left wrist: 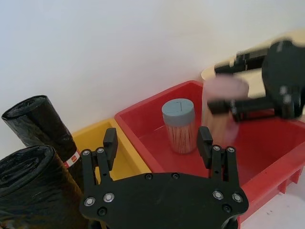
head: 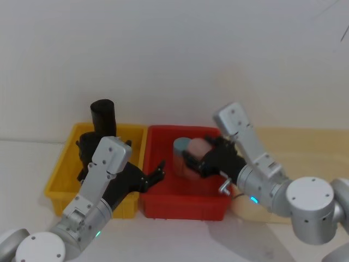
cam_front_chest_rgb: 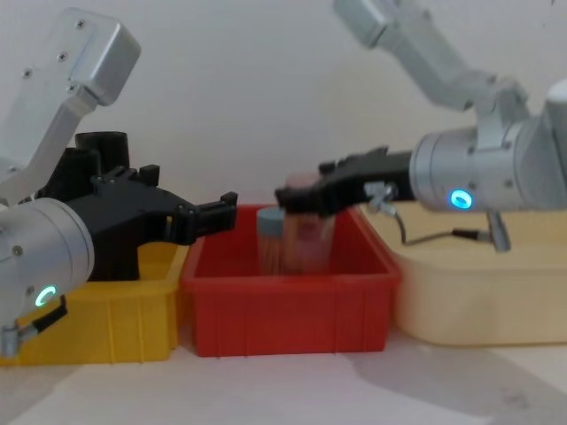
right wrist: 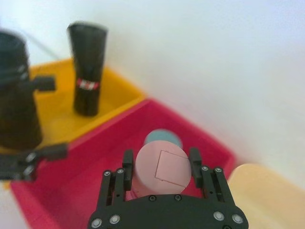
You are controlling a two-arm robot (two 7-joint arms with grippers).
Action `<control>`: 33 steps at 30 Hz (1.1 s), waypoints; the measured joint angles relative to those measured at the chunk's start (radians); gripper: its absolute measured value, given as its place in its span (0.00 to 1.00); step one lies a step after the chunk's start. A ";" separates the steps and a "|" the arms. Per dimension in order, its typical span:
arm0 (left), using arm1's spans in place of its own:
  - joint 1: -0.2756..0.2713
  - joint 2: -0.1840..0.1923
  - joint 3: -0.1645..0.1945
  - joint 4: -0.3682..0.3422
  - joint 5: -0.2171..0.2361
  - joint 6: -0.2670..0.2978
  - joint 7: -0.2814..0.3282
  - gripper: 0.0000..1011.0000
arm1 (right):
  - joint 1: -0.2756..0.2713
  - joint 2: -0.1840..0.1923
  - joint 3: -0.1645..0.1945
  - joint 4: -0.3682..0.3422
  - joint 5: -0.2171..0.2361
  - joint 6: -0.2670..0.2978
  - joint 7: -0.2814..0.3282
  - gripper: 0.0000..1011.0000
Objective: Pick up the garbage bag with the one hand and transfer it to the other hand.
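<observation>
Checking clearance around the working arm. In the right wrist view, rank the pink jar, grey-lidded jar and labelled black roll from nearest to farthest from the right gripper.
1. pink jar: between the fingers of the right gripper, in the red bin.
2. grey-lidded jar: just beyond it, same bin.
3. labelled black roll: far off, upright in the yellow bin.

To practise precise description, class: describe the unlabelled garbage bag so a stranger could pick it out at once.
Start at the yellow bin, left of the red bin where the right gripper holds a pink jar. Two black rolls stand in the yellow bin; the garbage bag is the one nearer the robot. It shows no label, while the roll behind it wears a red-and-white one.
</observation>
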 joint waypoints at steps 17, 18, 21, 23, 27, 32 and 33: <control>0.000 0.000 0.000 0.000 0.000 0.000 0.000 0.99 | 0.010 0.023 0.119 -0.049 -0.018 -0.022 -0.107 0.68; 0.000 0.000 0.000 0.000 0.000 0.000 0.000 0.99 | 0.011 0.028 0.126 -0.049 -0.024 -0.016 -0.115 0.68; 0.000 0.000 0.000 0.000 0.000 0.000 0.000 0.99 | 0.012 0.039 0.136 -0.045 -0.036 -0.007 -0.126 0.68; 0.000 0.000 0.000 0.000 0.000 0.000 0.000 0.99 | 0.013 0.049 0.143 -0.038 -0.047 0.001 -0.136 0.68; 0.000 0.000 0.000 0.000 0.000 0.000 0.000 0.99 | 0.014 0.066 0.154 -0.024 -0.064 0.015 -0.148 0.68; 0.000 0.000 0.000 0.000 0.000 0.000 0.000 0.99 | 0.014 0.081 0.163 -0.011 -0.081 0.026 -0.157 0.72; 0.000 0.000 0.000 0.000 0.000 0.000 0.000 0.99 | 0.014 0.085 0.166 -0.007 -0.085 0.029 -0.159 0.77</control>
